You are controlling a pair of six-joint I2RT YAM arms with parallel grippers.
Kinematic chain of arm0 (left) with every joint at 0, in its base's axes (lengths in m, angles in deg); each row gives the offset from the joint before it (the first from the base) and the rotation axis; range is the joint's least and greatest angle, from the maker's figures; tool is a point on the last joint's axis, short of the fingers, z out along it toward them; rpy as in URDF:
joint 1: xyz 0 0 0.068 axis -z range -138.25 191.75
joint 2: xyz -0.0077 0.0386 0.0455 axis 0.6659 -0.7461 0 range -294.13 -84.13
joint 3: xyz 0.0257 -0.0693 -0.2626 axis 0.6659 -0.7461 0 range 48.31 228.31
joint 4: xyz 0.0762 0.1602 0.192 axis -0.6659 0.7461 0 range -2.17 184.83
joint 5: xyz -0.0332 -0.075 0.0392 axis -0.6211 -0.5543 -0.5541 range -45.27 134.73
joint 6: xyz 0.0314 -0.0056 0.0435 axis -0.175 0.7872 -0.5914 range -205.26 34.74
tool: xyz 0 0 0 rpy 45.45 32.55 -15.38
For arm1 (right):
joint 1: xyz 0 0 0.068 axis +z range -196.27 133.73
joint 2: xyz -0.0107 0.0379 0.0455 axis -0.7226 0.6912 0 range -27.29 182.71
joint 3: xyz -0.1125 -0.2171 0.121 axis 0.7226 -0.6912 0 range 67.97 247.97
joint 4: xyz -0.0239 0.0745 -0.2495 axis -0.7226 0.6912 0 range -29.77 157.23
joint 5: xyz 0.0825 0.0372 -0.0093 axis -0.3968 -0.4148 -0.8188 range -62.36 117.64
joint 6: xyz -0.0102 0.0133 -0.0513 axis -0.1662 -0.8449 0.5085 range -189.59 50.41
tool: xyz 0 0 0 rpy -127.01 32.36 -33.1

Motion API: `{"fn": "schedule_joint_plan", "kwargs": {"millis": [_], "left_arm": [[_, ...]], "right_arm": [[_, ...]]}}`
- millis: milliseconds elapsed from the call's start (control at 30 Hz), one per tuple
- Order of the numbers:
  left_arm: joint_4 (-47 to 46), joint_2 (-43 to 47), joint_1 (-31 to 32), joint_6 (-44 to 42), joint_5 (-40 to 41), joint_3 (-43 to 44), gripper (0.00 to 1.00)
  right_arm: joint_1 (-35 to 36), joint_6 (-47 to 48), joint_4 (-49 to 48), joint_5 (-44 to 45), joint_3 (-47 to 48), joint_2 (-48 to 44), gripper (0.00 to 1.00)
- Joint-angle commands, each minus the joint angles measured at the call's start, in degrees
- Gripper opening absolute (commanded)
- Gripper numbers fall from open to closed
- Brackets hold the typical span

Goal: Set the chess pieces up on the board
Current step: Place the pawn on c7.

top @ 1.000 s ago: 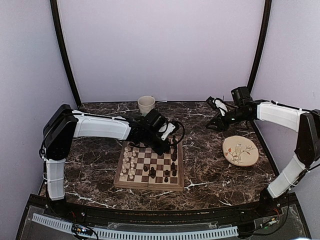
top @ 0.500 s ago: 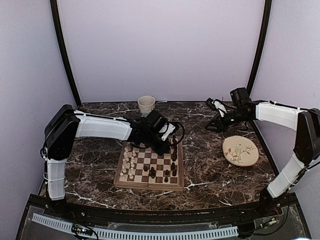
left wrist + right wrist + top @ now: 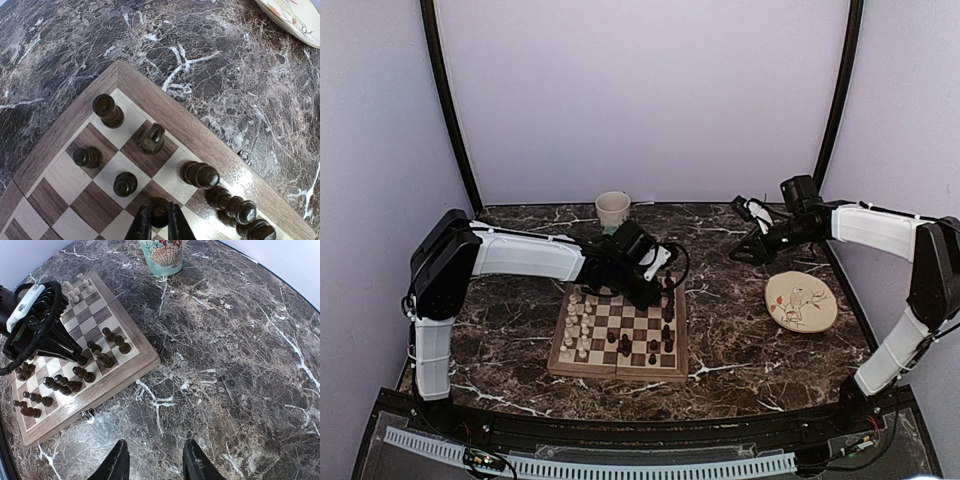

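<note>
Watching from beside the table, and honestly not much has moved in the last second. The left claw (image 3: 159, 209) sits at the same spot over the far right corner of the board (image 3: 618, 372), and the right arm has only drifted a touch toward the middle. I read that as the left arm being mid-placement or mid-pick rather than travelling, so the setup hasn't advanced.

The left claw is pinched together on a dark piece (image 3: 159, 218) a couple of squares in from that corner. I can't tell whether it's lifted or resting. The other dark pieces (image 3: 150, 138) stand upright around it, with some bunched near the border. The white pieces (image 3: 578, 325) are lined up in two columns on the opposite side. A few dark stragglers (image 3: 624, 345) sit mid-board, so I'd guess it's past halfway but not finished.

The right claw (image 3: 155, 460) hangs over the marble table (image 3: 740, 340) with its fingers spread apart, holding nothing.

Containers: the cup (image 3: 613, 208) stands behind the board, and I can't see inside it. The plate (image 3: 801, 302) off to the right shows its painted bird, and I can't make out any chessmen on it.
</note>
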Motion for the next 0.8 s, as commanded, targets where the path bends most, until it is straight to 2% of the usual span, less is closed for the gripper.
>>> {"fn": "schedule_joint_plan", "kwargs": {"millis": [0,200,400,600,767], "left_arm": [[1.3,-0.5,0.2,0.6,0.7,1.5,0.13],[4.0,0.2,0.4,1.0,0.4,3.0,0.24],[9.5,4.4,1.1,3.3,0.0,3.8,0.28],[13.7,13.6,1.3,4.5,-0.3,-1.4,0.31],[17.0,20.6,1.4,2.8,-4.7,-7.2,0.31]], "right_arm": [[-0.2,0.3,-0.3,-1.1,1.4,0.4,0.37],[-0.2,0.3,-0.2,-1.2,1.4,0.4,0.37],[-0.1,0.3,-0.1,-0.9,1.3,0.4,0.37],[-0.1,0.5,0.0,-1.1,1.4,0.4,0.37],[-0.2,0.8,0.3,-1.3,1.4,0.4,0.37]]}}
